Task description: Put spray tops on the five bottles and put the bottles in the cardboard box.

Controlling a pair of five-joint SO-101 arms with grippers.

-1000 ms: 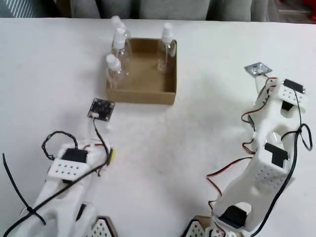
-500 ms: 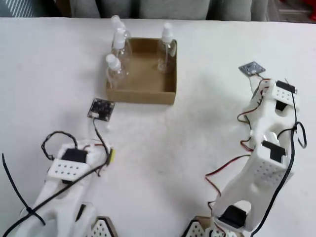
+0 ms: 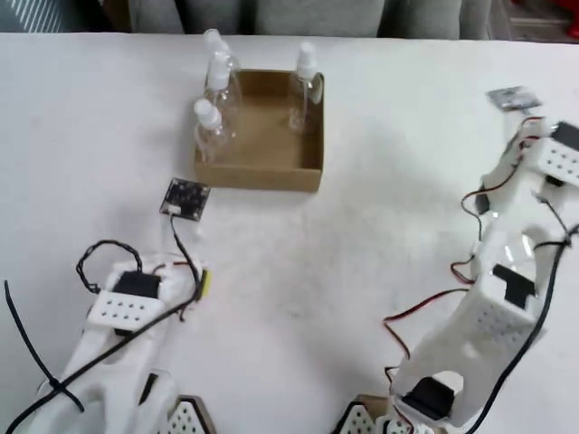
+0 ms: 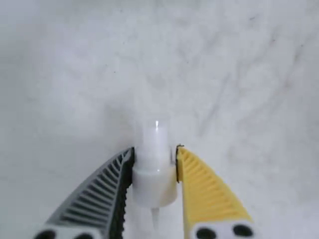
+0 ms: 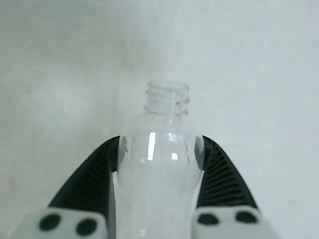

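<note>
My left gripper (image 4: 154,167) is shut on a white spray top (image 4: 154,169), held just above the white table; in the high view this arm (image 3: 136,307) rests at the near left. My right gripper (image 5: 160,149) is shut on a clear bottle (image 5: 159,169) whose threaded neck is bare; its arm (image 3: 507,271) stands at the right side. The cardboard box (image 3: 308,167) sits at the far centre. Four capped bottles stand in or against it: three along its left side, one at its far right (image 3: 305,86).
The left arm's small camera board (image 3: 187,199) hangs over the table near the box's front left corner. The right arm's board (image 3: 513,98) is at the far right. Loose black and red cables trail off both arms. White table lies bare between the arms.
The right arm has swung to the right and away from the box with its bottle. The left arm has not moved.
</note>
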